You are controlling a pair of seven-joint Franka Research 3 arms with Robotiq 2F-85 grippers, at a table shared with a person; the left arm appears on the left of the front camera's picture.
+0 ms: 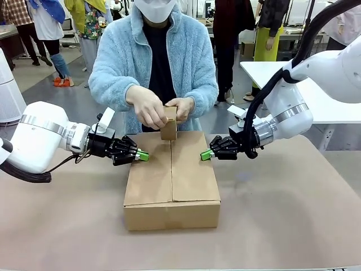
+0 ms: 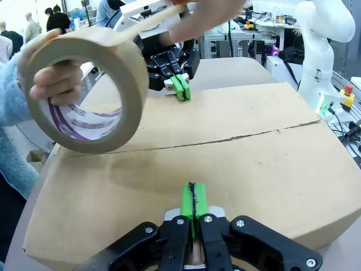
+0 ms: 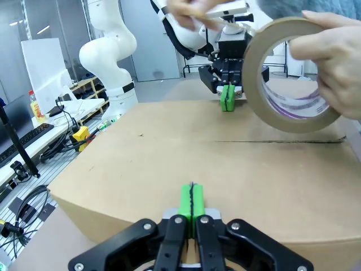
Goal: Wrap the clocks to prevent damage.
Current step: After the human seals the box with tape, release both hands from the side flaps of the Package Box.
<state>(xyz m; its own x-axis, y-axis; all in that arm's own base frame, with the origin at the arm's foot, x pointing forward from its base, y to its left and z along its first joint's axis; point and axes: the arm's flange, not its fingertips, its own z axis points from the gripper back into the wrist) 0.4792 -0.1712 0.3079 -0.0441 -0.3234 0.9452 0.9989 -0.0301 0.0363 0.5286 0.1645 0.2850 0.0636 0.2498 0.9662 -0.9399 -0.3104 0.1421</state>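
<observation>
A closed cardboard box (image 1: 172,175) sits mid-table with its two top flaps meeting along a seam. The clocks are out of view. At the box's far end, the person's hands (image 1: 148,107) hold a roll of brown tape (image 1: 168,125), also seen large in the left wrist view (image 2: 127,73) and the right wrist view (image 3: 254,84). My left gripper (image 1: 142,155) is shut, its green tips at the left edge of the box top (image 2: 225,152). My right gripper (image 1: 206,154) is shut, its tips at the right edge (image 3: 169,152). Neither holds anything.
The brown table surface (image 1: 282,214) lies bare around the box. A white table (image 1: 316,96) stands behind on the right. Other people stand far off. In the right wrist view a shelf with cables and a keyboard (image 3: 34,147) sits beyond the table edge.
</observation>
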